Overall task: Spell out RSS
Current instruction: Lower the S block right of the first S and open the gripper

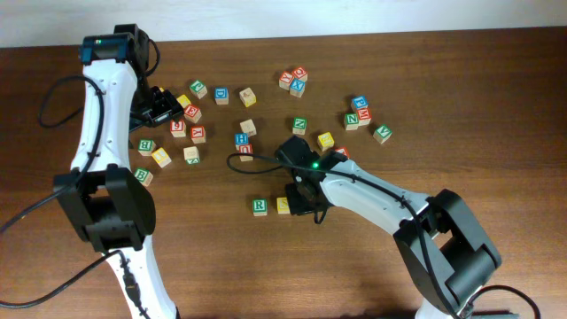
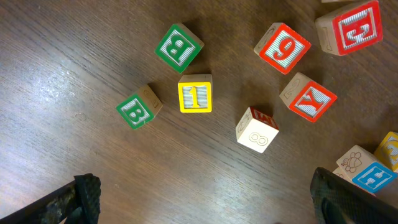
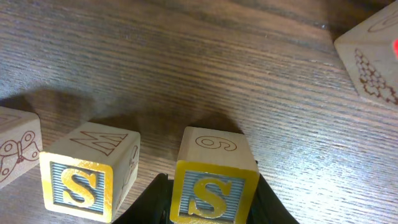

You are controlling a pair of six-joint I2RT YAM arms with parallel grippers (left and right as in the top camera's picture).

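On the table, the green R cube (image 1: 259, 206) sits with a yellow S cube (image 1: 283, 205) to its right. My right gripper (image 1: 304, 202) is just right of that pair. It is shut on a second yellow S cube (image 3: 214, 180), held between the dark fingers (image 3: 149, 202) close beside the first S cube (image 3: 81, 180). The held cube is hidden under the gripper in the overhead view. A pale cube side with a butterfly drawing (image 3: 17, 152) shows at the far left. My left gripper (image 1: 165, 106) hovers open at the back left, with only bare table between its fingertips (image 2: 84, 196).
Below the left gripper lie two green B cubes (image 2: 179, 47) (image 2: 138, 110), a yellow 1 cube (image 2: 194, 93), red cubes (image 2: 282, 48) and a pale cube (image 2: 257, 129). Several more letter cubes (image 1: 297, 80) are scattered across the back of the table. Another pale cube (image 3: 373, 53) lies to the right of the held S.
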